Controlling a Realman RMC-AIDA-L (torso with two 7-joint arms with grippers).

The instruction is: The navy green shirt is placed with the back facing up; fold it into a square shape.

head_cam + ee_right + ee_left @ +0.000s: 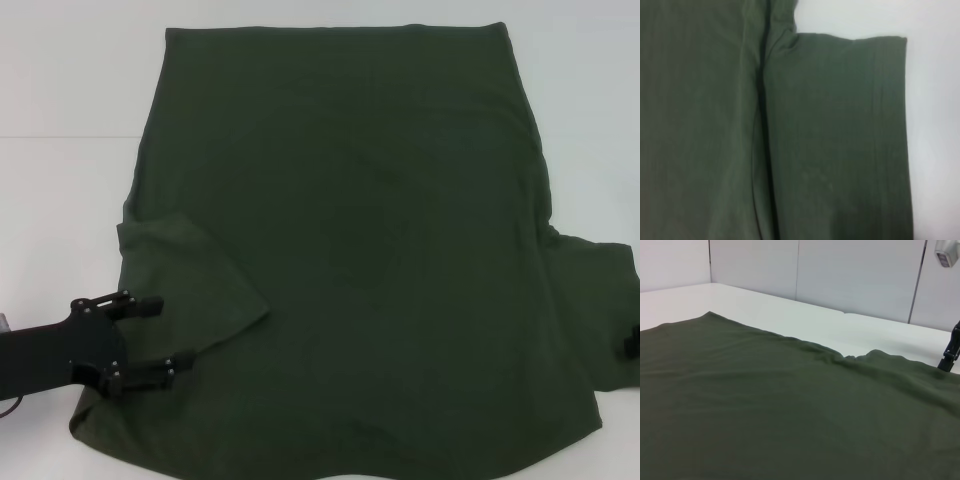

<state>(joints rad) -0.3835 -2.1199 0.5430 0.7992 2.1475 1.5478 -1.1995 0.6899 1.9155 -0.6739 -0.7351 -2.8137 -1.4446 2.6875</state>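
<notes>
Across the white worktop (60,90) the navy green shirt (360,260) lies flat, plain side up. At its near left edge the left gripper (165,338) hovers, jaws spread wide and holding nothing, by the folded-in sleeve (190,285). The right gripper (632,342) barely shows at the right edge; its state cannot be told.

We see the left arm reaching in low from the near left edge of the head view, its black wrist lying roughly level and its left pincer (160,338) pointing toward the middle, with the two fingers (140,303) spread well apart, one farther from the robot and one nearer. The right pincer (632,341) shows only as a small dark sliver at the far right edge of the head view, and again far off in the left wrist view (951,351), too little for us to read its fingers.
</notes>
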